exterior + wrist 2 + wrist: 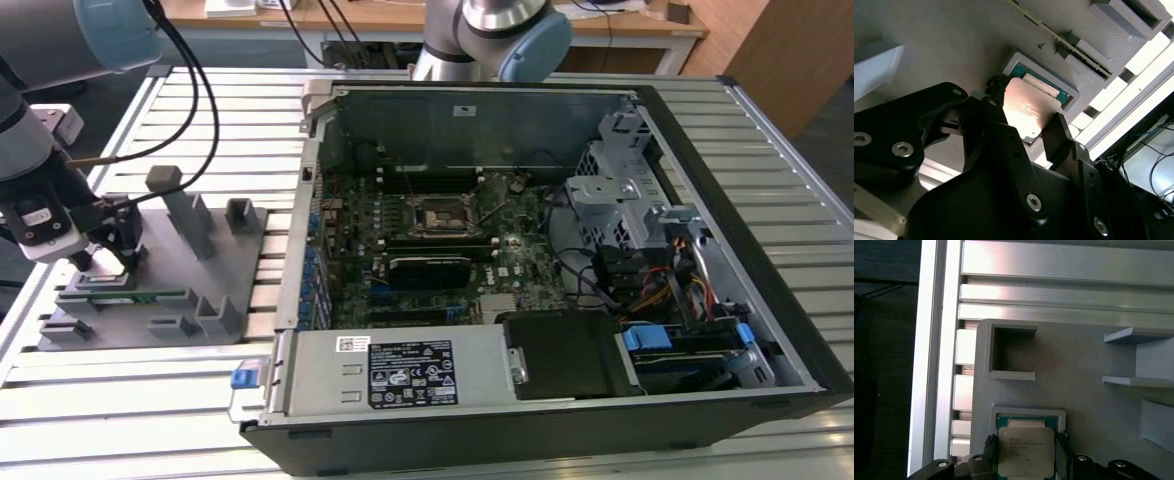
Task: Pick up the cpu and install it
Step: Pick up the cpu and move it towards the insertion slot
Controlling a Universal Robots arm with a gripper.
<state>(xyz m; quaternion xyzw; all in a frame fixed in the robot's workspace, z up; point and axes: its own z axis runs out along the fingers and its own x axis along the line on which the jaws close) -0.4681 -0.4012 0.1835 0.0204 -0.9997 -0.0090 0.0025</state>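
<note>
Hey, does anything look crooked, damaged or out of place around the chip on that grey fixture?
Nothing stands out. The cpu lies square with its pocket in the grey fixture, the claw set around it, and no damage or spill shows.

- cpu point(1025, 452): metal top, pale silver-grey, smooth with a satin sheen; picks up a warm glare in the second wrist view point(1026, 112); thin green board edge under it.
- gripper point(1026, 120): black, smooth, semi-gloss; screw heads point(1034, 202) are shiny bare metal.
- fixture point(200, 270): grey plastic, matt, no shine.
- table point(1054, 262): bare aluminium slats, brushed look, bright streaky reflections.
- computer case point(787, 240): outer wall matt black; inside walls are dull grey sheet metal.
- motherboard point(400, 290): dark green board, slight gloss.
- cables point(200, 90): black sheath, smooth, a little shiny.
- desk point(387, 17): pale wood, smooth top.
</note>
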